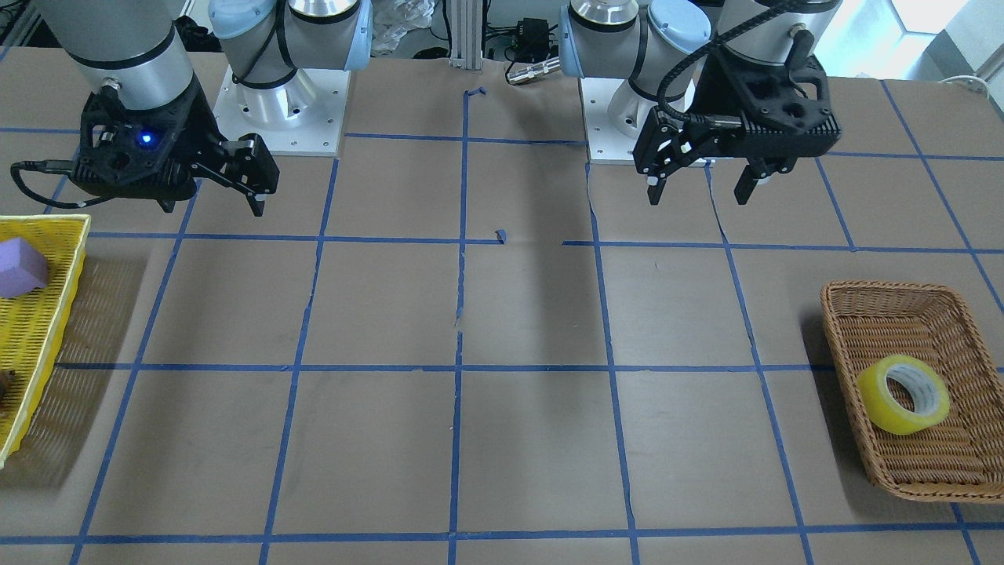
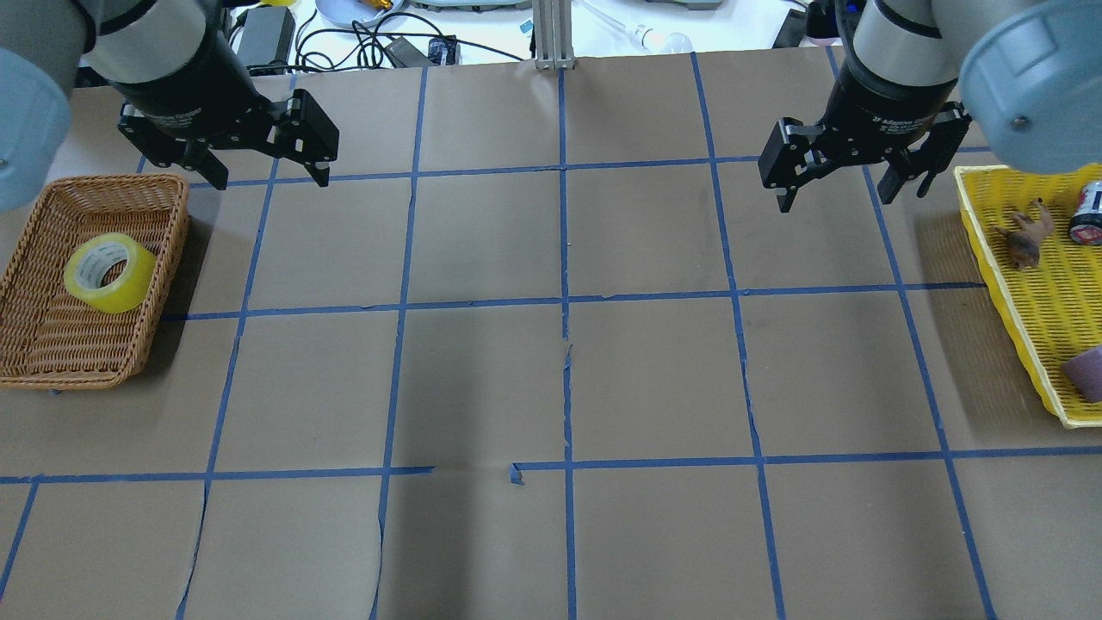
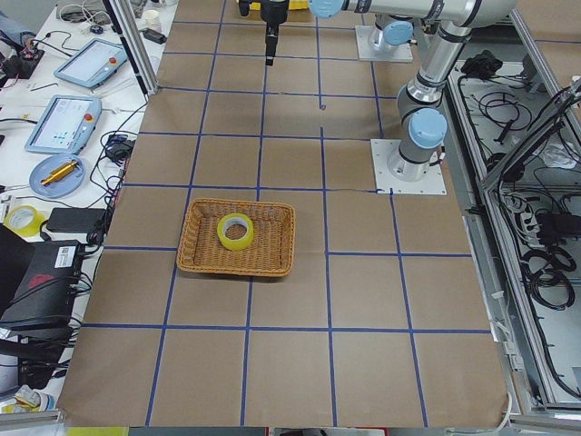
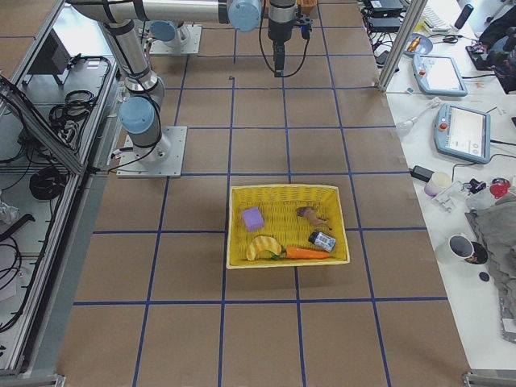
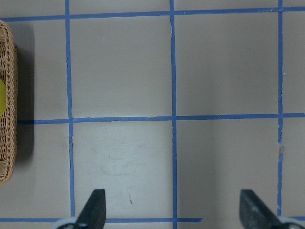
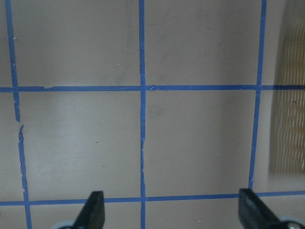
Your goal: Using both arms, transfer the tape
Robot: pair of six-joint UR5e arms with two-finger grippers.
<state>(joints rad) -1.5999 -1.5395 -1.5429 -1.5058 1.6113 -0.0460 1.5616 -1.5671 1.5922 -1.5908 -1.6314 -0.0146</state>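
The yellow tape roll lies tilted in a brown wicker basket at the table's left end. It also shows in the overhead view and the left exterior view. My left gripper hovers open and empty over the table, to the right of the basket. In the left wrist view its fingers stand wide apart and the basket's edge shows at the left. My right gripper is open and empty near the yellow tray; its fingers frame bare paper.
A yellow mesh tray at the table's right end holds a purple block, a brown figure, a can, a banana and a carrot. Brown paper with blue tape grid lines covers the table between the arms.
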